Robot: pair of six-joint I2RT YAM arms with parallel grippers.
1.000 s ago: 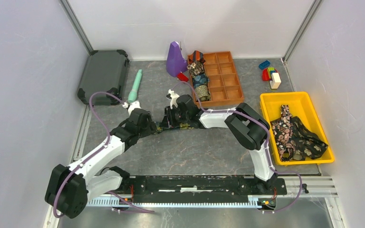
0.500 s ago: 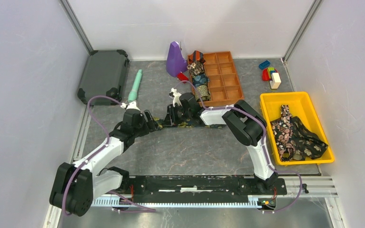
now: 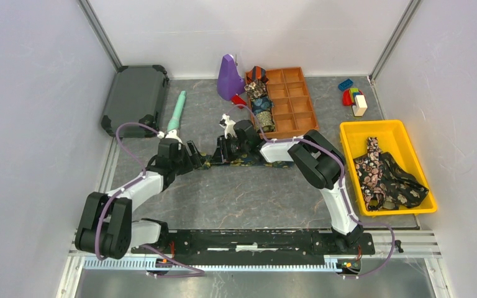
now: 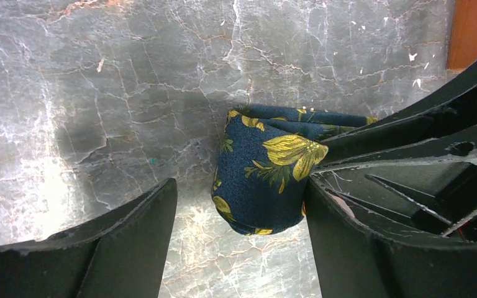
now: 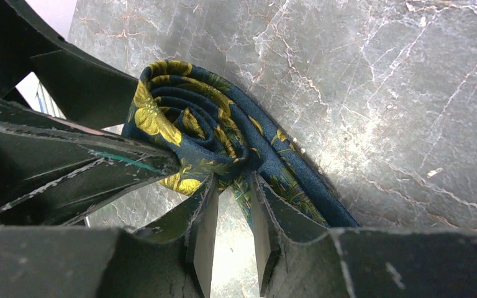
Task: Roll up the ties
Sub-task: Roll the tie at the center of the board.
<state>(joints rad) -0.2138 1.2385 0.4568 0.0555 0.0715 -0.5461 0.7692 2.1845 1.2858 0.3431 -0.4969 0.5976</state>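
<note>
Navy-gold floral tie — soft, half-rolled coil

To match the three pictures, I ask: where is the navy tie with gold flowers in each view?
Top external: navy tie, a strip near picture centre.
Left wrist: its rolled end, just right of centre.
Right wrist: its coil, upper left of centre.
Shared landmark: grey marbled tabletop.
</note>
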